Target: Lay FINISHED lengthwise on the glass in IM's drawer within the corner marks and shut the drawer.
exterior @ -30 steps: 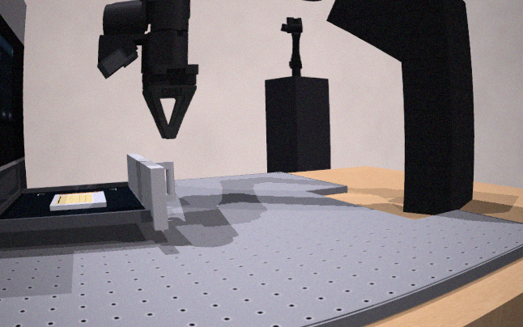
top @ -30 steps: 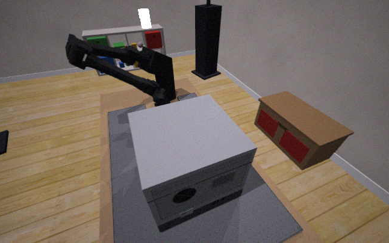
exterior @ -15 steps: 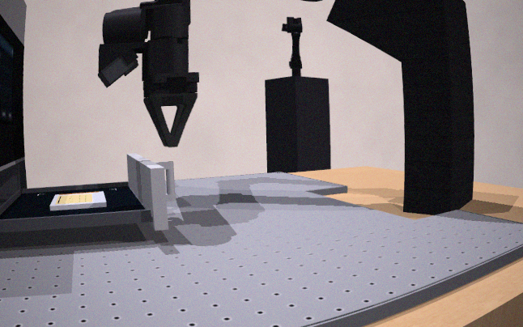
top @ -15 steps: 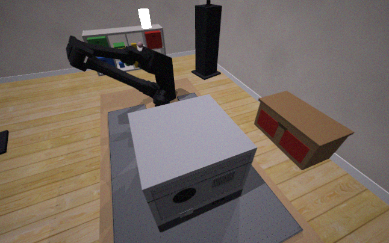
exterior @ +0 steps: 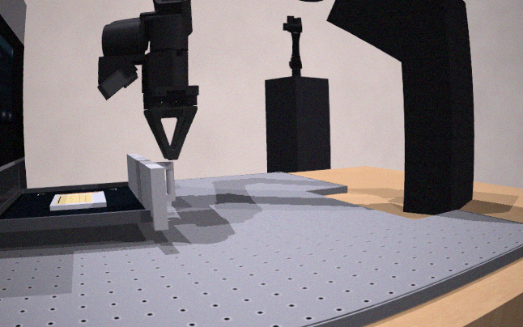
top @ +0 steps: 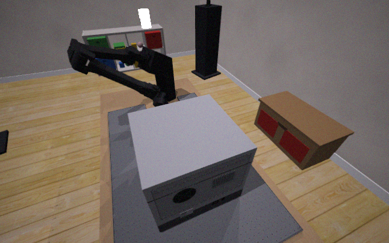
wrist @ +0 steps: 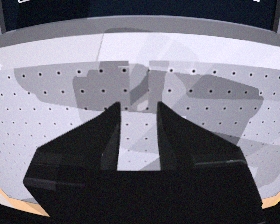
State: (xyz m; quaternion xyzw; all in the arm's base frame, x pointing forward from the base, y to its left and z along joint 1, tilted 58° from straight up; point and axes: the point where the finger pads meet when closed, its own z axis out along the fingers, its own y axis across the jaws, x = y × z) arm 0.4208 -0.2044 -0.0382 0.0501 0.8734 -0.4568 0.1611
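Note:
FINISHED [exterior: 78,200], a white cassette with a yellow face, lies flat on the dark glass [exterior: 123,201] [wrist: 141,10] of the open drawer. Two far corner marks show behind it; exact centring cannot be told. The drawer's side wall [exterior: 68,222] runs out from IM [top: 189,136] [exterior: 1,77], a grey upright box. Its pale front panel [exterior: 159,199] [wrist: 201,49] carries a handle [exterior: 170,183]. My gripper [exterior: 172,157] [wrist: 138,109] is empty and partly open, pointing down just above and near the handle. The top view hides gripper, drawer and cassette behind IM.
IM stands on a grey perforated board [top: 129,211] [exterior: 255,260] on a wooden table [exterior: 499,280]. The arm's black base column [top: 164,78] [exterior: 438,121] rises at the far side of the board from IM. A brown cabinet [top: 304,117] stands off to the side.

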